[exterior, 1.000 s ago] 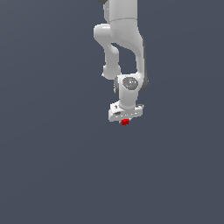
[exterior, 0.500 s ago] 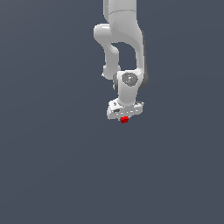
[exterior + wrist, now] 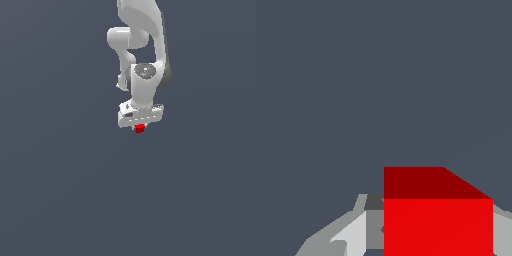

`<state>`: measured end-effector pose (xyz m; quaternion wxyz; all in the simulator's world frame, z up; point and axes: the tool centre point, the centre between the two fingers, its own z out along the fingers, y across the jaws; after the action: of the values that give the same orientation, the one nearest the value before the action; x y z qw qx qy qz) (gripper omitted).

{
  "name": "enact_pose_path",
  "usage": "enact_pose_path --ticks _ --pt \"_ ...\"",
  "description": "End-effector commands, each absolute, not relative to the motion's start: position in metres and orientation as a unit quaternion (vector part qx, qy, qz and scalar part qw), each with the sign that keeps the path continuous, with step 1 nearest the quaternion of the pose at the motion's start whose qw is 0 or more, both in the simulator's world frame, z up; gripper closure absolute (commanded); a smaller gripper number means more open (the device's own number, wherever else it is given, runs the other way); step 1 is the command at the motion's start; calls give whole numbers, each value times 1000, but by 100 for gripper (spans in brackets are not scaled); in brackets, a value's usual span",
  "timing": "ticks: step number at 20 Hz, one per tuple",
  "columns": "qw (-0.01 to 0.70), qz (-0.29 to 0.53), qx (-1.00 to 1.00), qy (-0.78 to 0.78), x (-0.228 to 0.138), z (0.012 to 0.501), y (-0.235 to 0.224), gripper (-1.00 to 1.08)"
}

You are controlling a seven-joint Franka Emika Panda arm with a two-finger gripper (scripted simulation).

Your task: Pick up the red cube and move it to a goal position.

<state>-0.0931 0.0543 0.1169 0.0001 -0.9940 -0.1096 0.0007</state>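
Note:
The red cube (image 3: 139, 128) sits just under the white hand of my arm, near the middle of the exterior view. My gripper (image 3: 140, 128) is shut on it; the fingers are mostly hidden behind the hand and cube. In the wrist view the red cube (image 3: 437, 215) fills the space between my two grey fingers (image 3: 346, 235), with its darker face visible along the top in the image. The cube is held against a plain grey background, and I cannot tell how high it is above the floor.
A plain dark grey surface (image 3: 60, 190) fills both views. No other object shows. The white arm (image 3: 142, 45) rises to the top edge of the exterior view.
The gripper and the red cube have risen a little in the exterior view. The wrist has turned slightly, and the cube stays between the fingers.

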Motion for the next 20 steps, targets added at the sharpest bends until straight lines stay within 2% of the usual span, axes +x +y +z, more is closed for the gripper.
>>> enact_pose_path --ticks 1,20 --pt "0 0 -994 -110 -92 143 48 108" --pt "1 0 -994 -109 -80 332 2 108"
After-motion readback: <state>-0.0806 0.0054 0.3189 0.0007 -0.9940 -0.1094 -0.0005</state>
